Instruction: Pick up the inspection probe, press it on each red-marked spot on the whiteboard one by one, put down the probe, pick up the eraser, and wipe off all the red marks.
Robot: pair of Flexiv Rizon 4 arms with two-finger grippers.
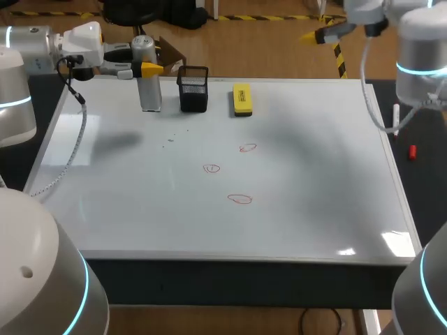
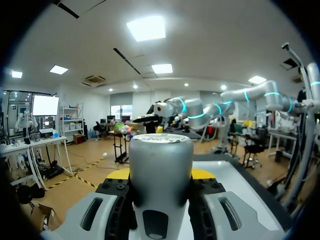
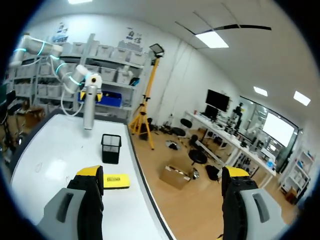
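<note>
My L gripper (image 1: 143, 68) is clamped on the probe (image 1: 149, 91), upright at far-left of the whiteboard (image 1: 314, 174), by the mesh cup (image 1: 193, 89). R gripper (image 3: 162, 175) fingers wide apart past the far-right corner. Eraser (image 1: 242, 99) lies beside the cup, red marks (image 1: 238, 199) mid-board.

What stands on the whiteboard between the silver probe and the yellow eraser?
A black mesh holder stands between the probe and the eraser, seen most clearly in the head view.

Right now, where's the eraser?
In the head view the yellow eraser lies flat near the far edge of the whiteboard, just right of the black mesh cup, which stands between it and the probe.
</note>
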